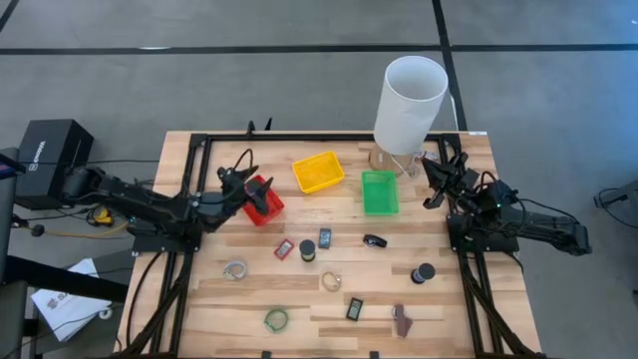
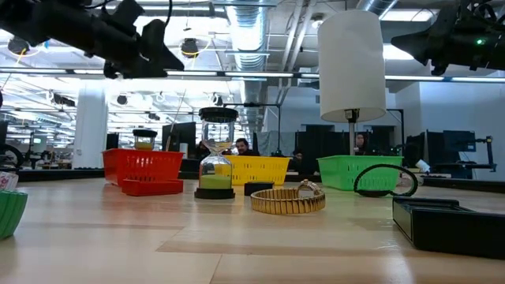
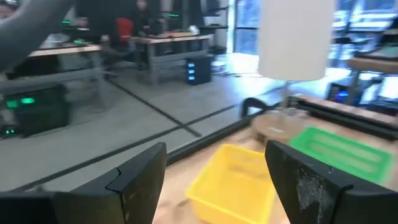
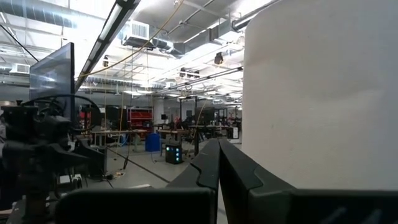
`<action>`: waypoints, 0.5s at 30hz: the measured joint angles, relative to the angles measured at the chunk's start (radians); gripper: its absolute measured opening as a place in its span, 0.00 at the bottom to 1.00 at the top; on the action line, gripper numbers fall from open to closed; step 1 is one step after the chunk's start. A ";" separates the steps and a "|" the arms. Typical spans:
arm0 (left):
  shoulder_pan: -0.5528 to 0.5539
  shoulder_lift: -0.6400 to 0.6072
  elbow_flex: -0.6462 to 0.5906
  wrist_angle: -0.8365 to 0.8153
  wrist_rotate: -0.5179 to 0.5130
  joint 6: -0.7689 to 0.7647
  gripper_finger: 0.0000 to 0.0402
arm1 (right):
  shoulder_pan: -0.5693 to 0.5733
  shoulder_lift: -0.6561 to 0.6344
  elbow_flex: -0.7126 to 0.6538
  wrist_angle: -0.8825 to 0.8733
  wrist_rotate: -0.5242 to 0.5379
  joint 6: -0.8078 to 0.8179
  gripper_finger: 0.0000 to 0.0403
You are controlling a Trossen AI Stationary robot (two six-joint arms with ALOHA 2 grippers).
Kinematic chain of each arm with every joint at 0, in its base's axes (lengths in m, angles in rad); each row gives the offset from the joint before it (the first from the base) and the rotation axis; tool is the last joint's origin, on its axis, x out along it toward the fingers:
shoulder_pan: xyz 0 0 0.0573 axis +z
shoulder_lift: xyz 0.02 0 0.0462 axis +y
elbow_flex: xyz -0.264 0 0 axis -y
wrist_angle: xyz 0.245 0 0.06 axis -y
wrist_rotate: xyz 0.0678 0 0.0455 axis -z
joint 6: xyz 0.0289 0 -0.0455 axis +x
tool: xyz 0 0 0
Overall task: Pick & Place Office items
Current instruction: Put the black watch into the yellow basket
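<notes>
- Over the red plastic bin (image 1: pixel 264 198) at the wooden desk's (image 1: pixel 299 299) left rear hovered the left gripper (image 1: pixel 248 185), fingers (image 3: pixel 134 180) apart and empty.
- Small office items (image 1: pixel 324 239) lay scattered mid-desk; reaching one would want a move across the desk and down.
- Right gripper (image 1: pixel 432 178) waited, fingers together.

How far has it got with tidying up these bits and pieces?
Hardly started, by the look of it. The left gripper hangs open and empty over the red bin; the yellow bin looks empty. The right gripper waits shut. Items like the green ring and black roll are on the table.
</notes>
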 joint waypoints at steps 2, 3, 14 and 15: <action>-0.004 -0.001 0.000 0.000 0.045 -0.002 0.67 | 0.000 0.000 0.000 -0.011 0.000 0.000 0.00; -0.004 0.000 0.000 -0.001 0.073 -0.003 0.67 | 0.000 0.000 0.000 -0.019 0.000 0.000 0.00; -0.004 0.010 0.000 0.001 0.383 -0.014 0.67 | 0.000 0.000 0.000 -0.071 -0.203 0.000 0.01; -0.004 0.010 0.000 0.001 0.395 -0.014 0.67 | 0.000 0.000 0.000 -0.082 -0.231 0.001 0.02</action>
